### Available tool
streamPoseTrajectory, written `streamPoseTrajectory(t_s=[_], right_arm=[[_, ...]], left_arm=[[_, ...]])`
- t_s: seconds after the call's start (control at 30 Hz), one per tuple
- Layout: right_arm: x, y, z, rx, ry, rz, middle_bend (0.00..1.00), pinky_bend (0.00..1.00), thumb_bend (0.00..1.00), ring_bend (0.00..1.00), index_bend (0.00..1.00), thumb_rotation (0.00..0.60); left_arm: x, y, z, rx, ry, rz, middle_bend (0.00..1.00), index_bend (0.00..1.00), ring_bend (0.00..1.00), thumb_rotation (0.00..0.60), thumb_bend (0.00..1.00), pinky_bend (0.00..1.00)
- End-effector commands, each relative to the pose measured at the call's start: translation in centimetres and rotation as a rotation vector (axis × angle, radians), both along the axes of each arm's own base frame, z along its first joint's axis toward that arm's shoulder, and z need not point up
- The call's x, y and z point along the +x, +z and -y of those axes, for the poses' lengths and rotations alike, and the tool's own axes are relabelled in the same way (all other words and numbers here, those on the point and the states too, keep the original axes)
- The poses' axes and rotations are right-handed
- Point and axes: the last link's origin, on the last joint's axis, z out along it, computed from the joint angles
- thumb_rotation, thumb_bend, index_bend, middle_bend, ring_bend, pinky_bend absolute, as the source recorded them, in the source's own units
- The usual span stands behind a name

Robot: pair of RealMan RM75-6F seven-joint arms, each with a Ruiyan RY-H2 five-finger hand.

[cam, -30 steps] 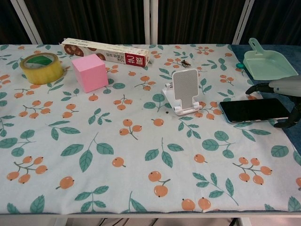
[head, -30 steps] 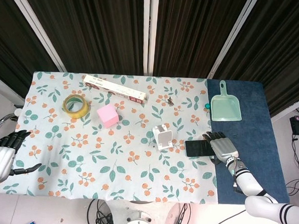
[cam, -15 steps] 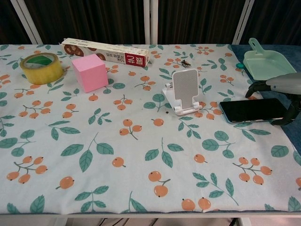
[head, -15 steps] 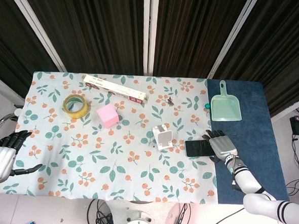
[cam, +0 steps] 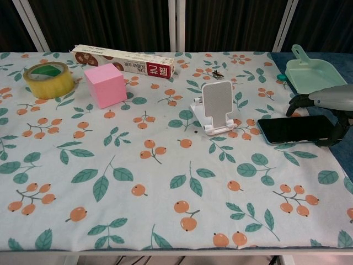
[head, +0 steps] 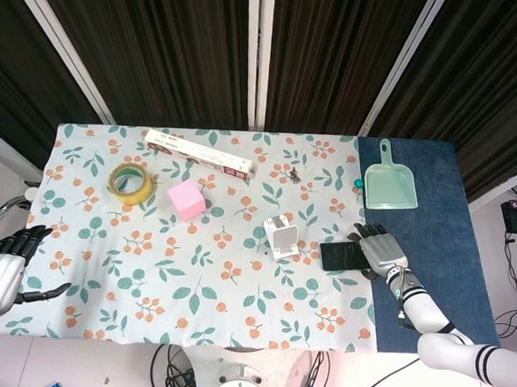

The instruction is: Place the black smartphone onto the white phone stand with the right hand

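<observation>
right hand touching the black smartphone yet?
Touching. In the chest view the right hand straddles the far end of the flat black smartphone, dark fingers against its edge; head view agrees. Phone not yet lifted.

Tape roll [head: 132,183], pink cube [head: 187,199], long box [head: 198,154], green dustpan [head: 389,181].

Between my right hand [head: 380,252] and the white phone stand [cam: 216,106] lies the black smartphone. The green dustpan [cam: 311,69] sits behind, the pink cube [cam: 105,84] well left — neither blocks.
</observation>
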Motion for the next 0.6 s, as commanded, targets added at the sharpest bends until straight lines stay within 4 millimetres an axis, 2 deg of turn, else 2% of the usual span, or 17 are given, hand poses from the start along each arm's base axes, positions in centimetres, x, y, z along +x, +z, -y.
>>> streamPoseTrajectory(t_s=[0.03, 0.13, 0.43, 0.5, 0.6], right_arm=[[-0.02, 0.0, -0.01, -0.006, 0.002, 0.003, 0.0, 0.0, 0.24, 0.0, 0.47, 0.6], [0.1, 0.1, -0.03, -0.023, 0.012, 0.017, 0.0, 0.0, 0.31, 0.0, 0.56, 0.6], [0.43, 0.73, -0.24, -0.045, 0.021, 0.06, 0.12, 0.0, 0.34, 0.0, 0.66, 0.6], [0.46, 0.78, -0.3, -0.046, 0.025, 0.061, 0.16, 0.0, 0.34, 0.04, 0.67, 0.6], [0.53, 0.86, -0.34, -0.049, 0.035, 0.058, 0.22, 0.01, 0.34, 0.15, 0.68, 0.6]], left_arm=[[-0.02, -0.04, 0.01, -0.002, 0.001, 0.003, 0.12, 0.13, 0.14, 0.255, 0.03, 0.24], [-0.06, -0.09, 0.04, -0.004, 0.003, 0.006, 0.12, 0.13, 0.14, 0.254, 0.03, 0.24], [-0.18, -0.19, 0.07, -0.012, 0.012, 0.013, 0.12, 0.13, 0.14, 0.255, 0.03, 0.24], [-0.19, -0.21, 0.07, -0.013, 0.013, 0.014, 0.12, 0.13, 0.14, 0.255, 0.03, 0.24], [-0.23, -0.24, 0.08, -0.014, 0.016, 0.016, 0.12, 0.13, 0.14, 0.255, 0.03, 0.24]])
